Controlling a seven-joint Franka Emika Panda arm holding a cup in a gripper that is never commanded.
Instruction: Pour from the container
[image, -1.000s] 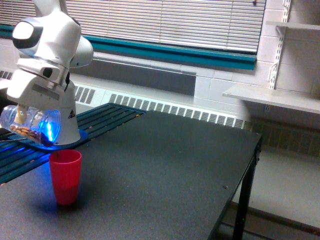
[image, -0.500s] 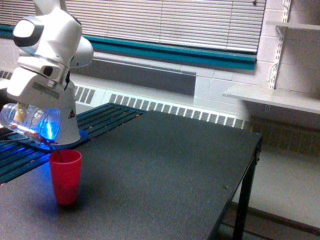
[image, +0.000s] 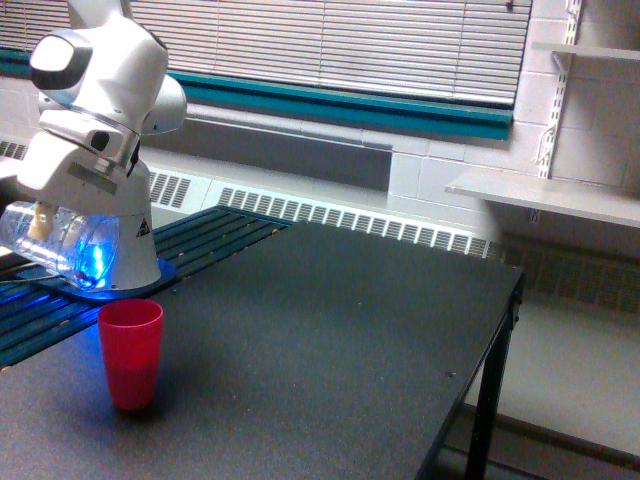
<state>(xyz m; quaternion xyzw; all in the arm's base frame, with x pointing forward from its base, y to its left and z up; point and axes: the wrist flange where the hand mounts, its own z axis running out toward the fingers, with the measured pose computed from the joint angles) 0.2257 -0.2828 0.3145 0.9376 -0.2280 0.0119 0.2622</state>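
Jar (image: 58, 243) at left edge of frame, lying nearly on its side, mouth lit blue, tipped above red cup (image: 131, 353) on dark table (image: 330, 330). Gripper (image: 42, 222) apparently clamped on jar; fingers mostly hidden.

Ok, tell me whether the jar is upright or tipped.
Tipped. The jar lies on its side in the gripper, mouth angled down above the red cup.
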